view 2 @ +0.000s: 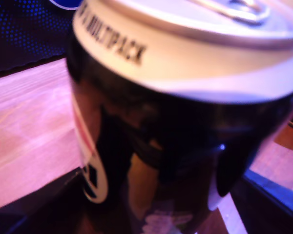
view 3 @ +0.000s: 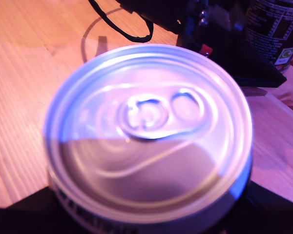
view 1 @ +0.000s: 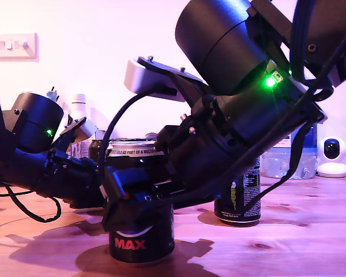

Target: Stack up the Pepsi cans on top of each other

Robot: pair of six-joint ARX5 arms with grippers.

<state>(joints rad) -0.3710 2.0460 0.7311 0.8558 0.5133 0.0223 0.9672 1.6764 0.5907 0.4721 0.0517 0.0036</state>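
A black Pepsi can (view 1: 141, 245) marked MAX stands on the wooden table (view 1: 311, 248) at the front centre of the exterior view. My second gripper (view 1: 132, 193), on the big arm coming from that view's upper right, is shut around its middle and looks down on its silver top (view 3: 149, 131). A second can (view 1: 239, 199) stands behind, at the exterior view's right. My first gripper (view 2: 161, 207) is shut on a Pepsi can (view 2: 176, 122) that fills its view between dark fingers (view 2: 34, 204). Whether that is the front can is unclear. Another can (view 3: 271, 27) shows beyond the arm.
A low arm (view 1: 46, 167) reaches in from the exterior view's left, trailing a black cable (view 1: 23, 210) on the table. A clear water bottle (view 1: 297, 156) and a small white camera (view 1: 333, 156) stand at the back right. A dark blue-dotted multipack (view 2: 24, 29) sits behind the held can.
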